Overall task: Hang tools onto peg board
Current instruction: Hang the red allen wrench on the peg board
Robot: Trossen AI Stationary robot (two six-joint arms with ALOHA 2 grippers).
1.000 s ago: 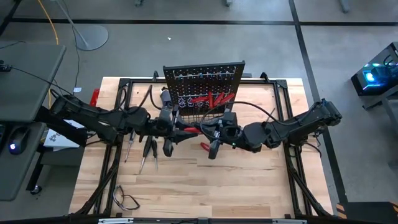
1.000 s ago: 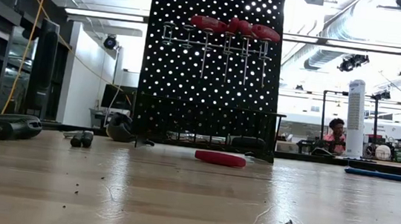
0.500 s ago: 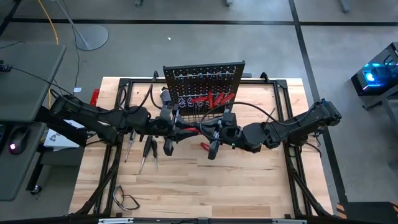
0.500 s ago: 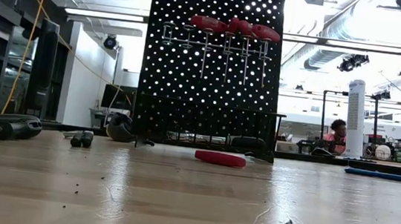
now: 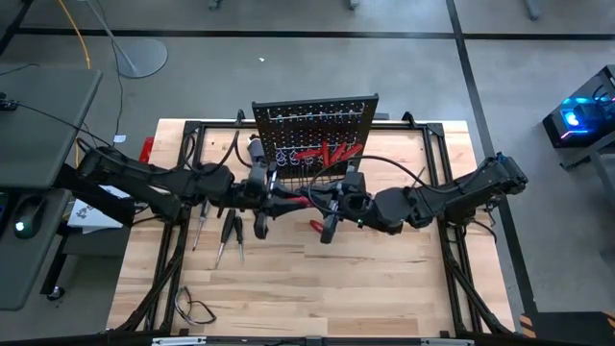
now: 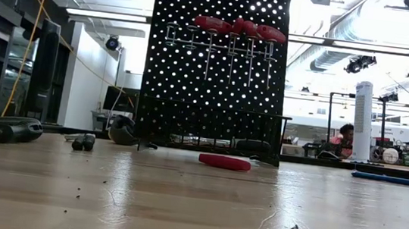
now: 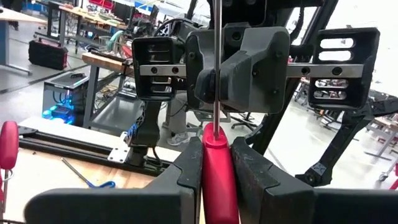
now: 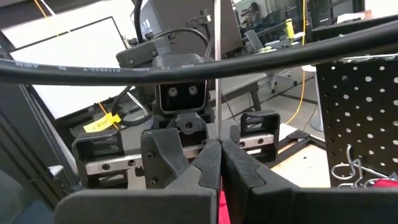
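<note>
The black peg board (image 6: pixel 216 62) stands at the table's far side, and several red-handled screwdrivers (image 6: pixel 240 28) hang by their handles from a rack near its middle. In front of it my two grippers face each other in mid-air. They share one red-handled screwdriver (image 7: pixel 217 186), upright with its shaft up. My left gripper (image 7: pixel 217 158) is shut on its handle. My right gripper (image 8: pixel 219 149) is shut on its shaft. In the high view they meet at the table's middle, left gripper (image 5: pixel 288 199) and right gripper (image 5: pixel 325 204). My left gripper pinches the red handle (image 7: pixel 217 171) between its two fingers (image 7: pixel 189 177), one on each side. The fingers come level from the table's left and lie across the screwdriver, which stands upright and clear of the table. My right gripper pinches the thin metal shaft (image 8: pixel 217 121) between its two shut fingers (image 8: pixel 208 158), just above the red handle. The fingers come level from the table's right, across the shaft. The shaft rises straight up past them.
Another red-handled screwdriver (image 6: pixel 224 161) lies on the table before the peg board. Black-handled tools (image 5: pixel 231 231) lie left of centre, and a blue-handled tool (image 6: pixel 389 179) lies at the right. A black cable loop (image 5: pixel 197 309) lies near the front left corner.
</note>
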